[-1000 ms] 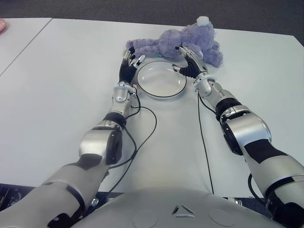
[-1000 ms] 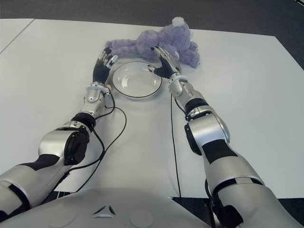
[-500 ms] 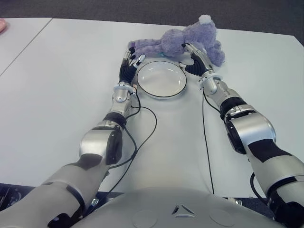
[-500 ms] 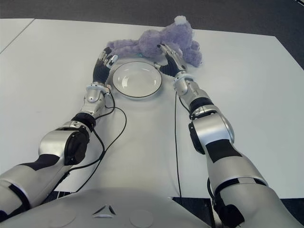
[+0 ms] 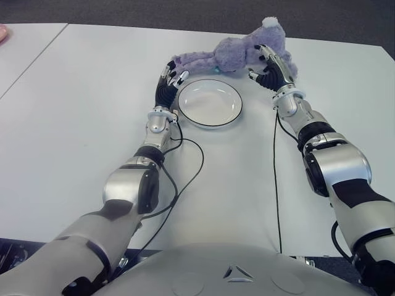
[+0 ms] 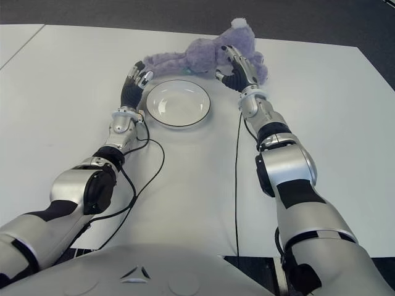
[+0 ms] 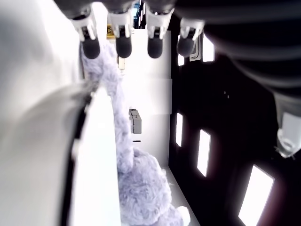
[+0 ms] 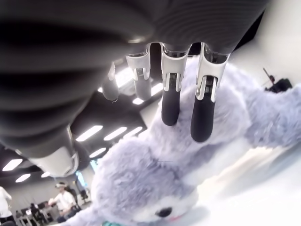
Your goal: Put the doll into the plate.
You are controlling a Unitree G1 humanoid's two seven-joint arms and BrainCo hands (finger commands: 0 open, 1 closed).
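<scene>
Right hand (image 5: 270, 65) has swung from the plate's rim out to the fluffy purple plush doll's (image 5: 237, 54) body, fingers extended against it, not closed. Doll lies on the white table (image 5: 80, 111) at the shallow white plate's (image 5: 210, 102) 12 o'clock, not in it. Left hand (image 5: 168, 83), fingers spread, at 9 o'clock by the doll's ears. Grasp and transfer remain.

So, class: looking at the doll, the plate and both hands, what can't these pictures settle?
- Whether the right hand actually grips the doll: eye views show its back covering the contact; right wrist view shows fingers straight over the fur.
- Whether the left hand touches the doll's ears: too small.
- The plate in the left wrist view: blurred, cut off.
</scene>
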